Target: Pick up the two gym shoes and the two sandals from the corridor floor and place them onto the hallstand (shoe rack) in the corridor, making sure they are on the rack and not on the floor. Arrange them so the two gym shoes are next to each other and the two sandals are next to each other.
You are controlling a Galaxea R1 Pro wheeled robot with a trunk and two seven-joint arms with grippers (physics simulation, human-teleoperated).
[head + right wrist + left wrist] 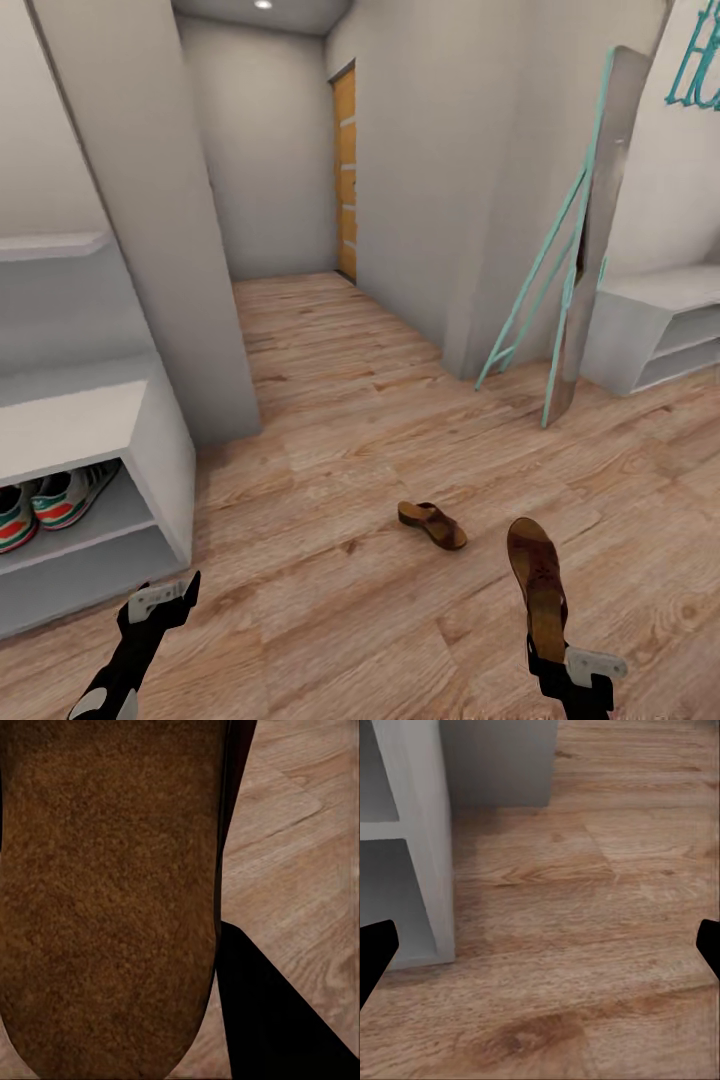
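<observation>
Two cream gym shoes [62, 497] with green stripes and red accents sit side by side on the upper shelf of the light-grey hallstand [75, 420] at the left. One brown sandal [432, 524] lies on the wood floor [330, 420] in the middle. The other sandal [535, 580] is lifted off the floor, toe pointing away, and my right gripper [550, 648] is shut on its heel end. In the right wrist view its brown surface [105, 892] looms large beside a black finger [270, 1020]. My left gripper [160, 600] hangs open near the hallstand's front corner [424, 870], with nothing in it.
A teal-framed mirror [590, 220] leans on the right wall beside a plain low grey bench [655, 325]. A grey pillar [150, 220] stands behind the hallstand. The corridor runs back to an orange door [345, 170].
</observation>
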